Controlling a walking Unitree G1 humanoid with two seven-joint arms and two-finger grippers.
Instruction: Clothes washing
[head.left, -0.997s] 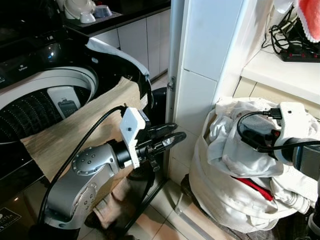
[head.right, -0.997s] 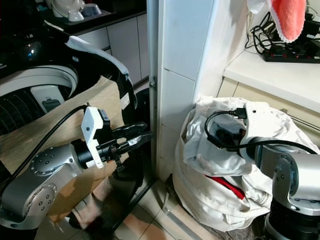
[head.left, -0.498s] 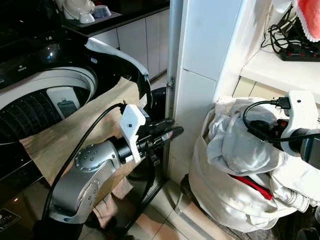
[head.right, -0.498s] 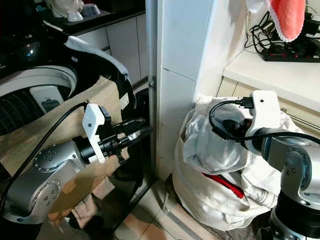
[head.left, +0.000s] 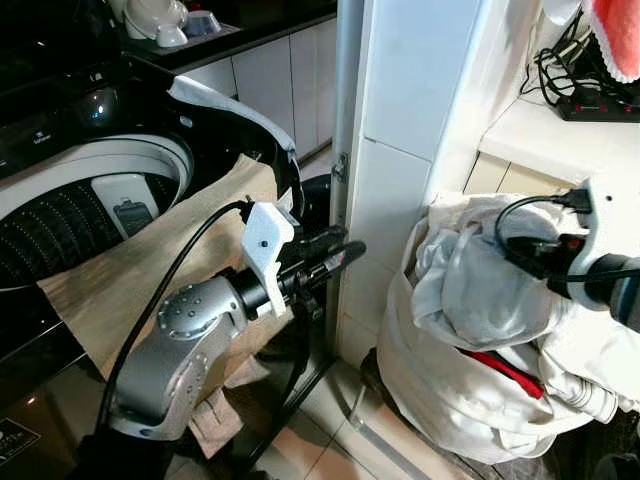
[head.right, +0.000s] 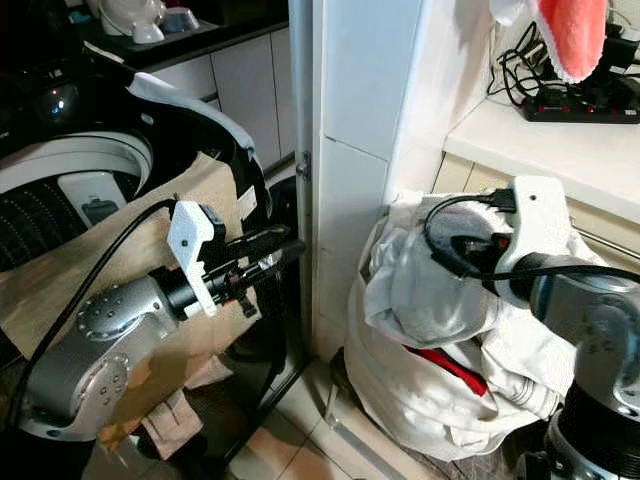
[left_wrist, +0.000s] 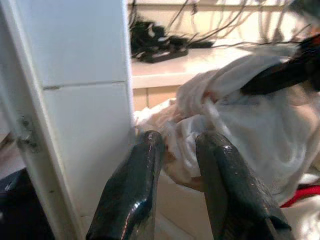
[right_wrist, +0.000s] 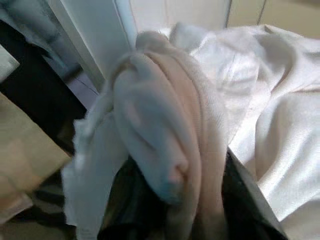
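A top-loading washing machine (head.left: 90, 200) stands open on my left, and a beige cloth (head.left: 130, 270) hangs over its front rim. To my right, a heap of white laundry (head.left: 460, 390) fills a white bag on the floor, with a red piece (head.left: 505, 368) showing in it. My right gripper (head.left: 535, 262) is shut on a white garment (right_wrist: 165, 125), which bulges up above the heap. My left gripper (head.left: 342, 250) is held out between the machine and the heap. It points at the laundry, open, with nothing between its fingers (left_wrist: 135, 190).
A white tiled pillar (head.left: 400, 150) stands between the machine and the laundry bag. Behind the bag is a shelf with a power strip and cables (head.left: 590, 100). A pink towel (head.left: 622, 35) hangs above it. White cabinets (head.left: 270, 70) stand behind the machine.
My right gripper has moved only a little, still holding the white garment in the heap. My left arm has lifted slightly, its fingers closer together.
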